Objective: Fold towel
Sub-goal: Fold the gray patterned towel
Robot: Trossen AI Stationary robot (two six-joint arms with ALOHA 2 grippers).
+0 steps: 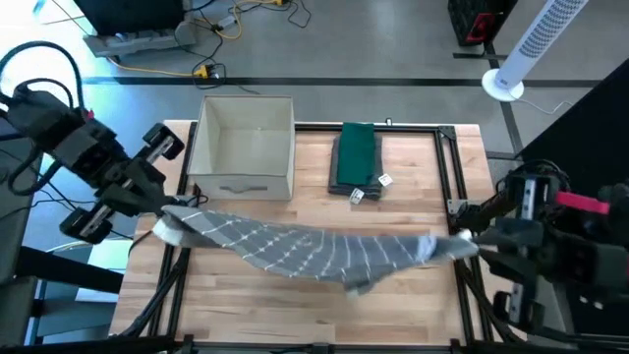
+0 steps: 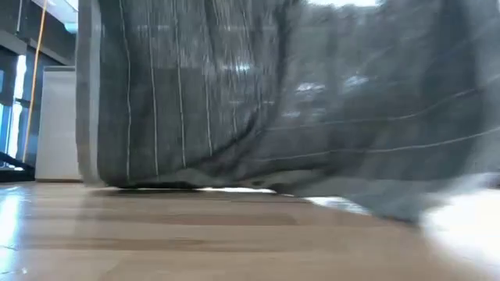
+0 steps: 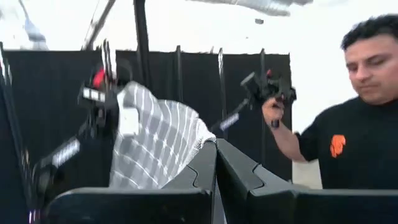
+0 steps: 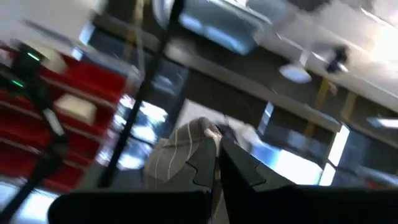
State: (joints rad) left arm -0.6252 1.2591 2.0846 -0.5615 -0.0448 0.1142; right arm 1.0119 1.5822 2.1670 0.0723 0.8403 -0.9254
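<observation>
Left tool [image 1: 169, 224], right tool [image 1: 454, 242] clamped on towel [image 1: 305, 251] ends.

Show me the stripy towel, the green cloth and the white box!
stripy towel [image 1: 305, 248], high view, middle of the hanging span.
green cloth [image 1: 356, 157], high view, centre of the folded stack.
white box [image 1: 245, 179], high view, its front wall.

left end effector [image 3: 216, 163] pinching striped towel [image 3: 158, 143], person [image 3: 354, 118] holding a device [image 3: 268, 90]
</observation>
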